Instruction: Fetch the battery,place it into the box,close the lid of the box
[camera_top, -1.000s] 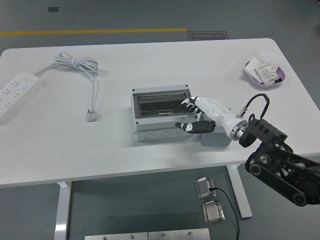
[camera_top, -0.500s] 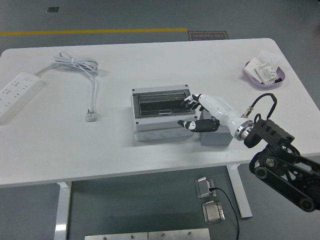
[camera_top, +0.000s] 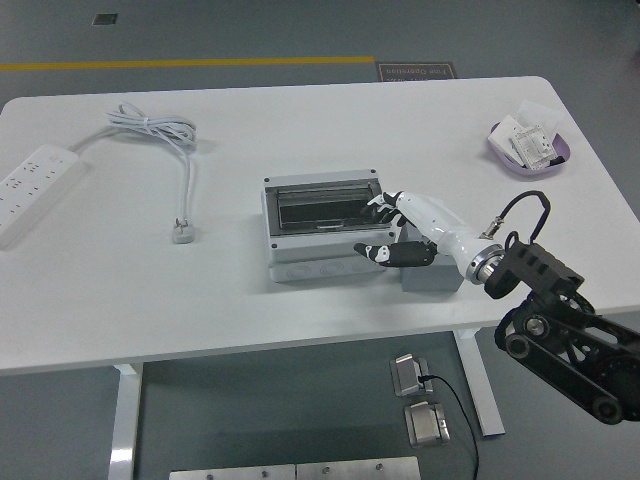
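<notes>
We see the right hand (camera_top: 405, 230) reaching in from the lower right over the white tabletop (camera_top: 300, 310), resting at the right end of the grey box (camera_top: 325, 228). Its fingers (camera_top: 376, 208) lie partly curled on the right edge of the box's dark lid (camera_top: 318, 208), with the thumb lower down against the box's front right corner; they press on the box rather than close around anything. The lid appears to lie flat and shut over the box. We cannot make out the battery, so we cannot tell where it sits. Just beside the box, under the wrist, stands a small grey block (camera_top: 432, 279), touching or nearly touching the box's right side. Well apart to the left lie a white power strip (camera_top: 35, 188) and its coiled cable (camera_top: 155, 128), ending in a plug (camera_top: 183, 233). At the far right corner sits a purple dish (camera_top: 528, 148) holding small white parts.
</notes>
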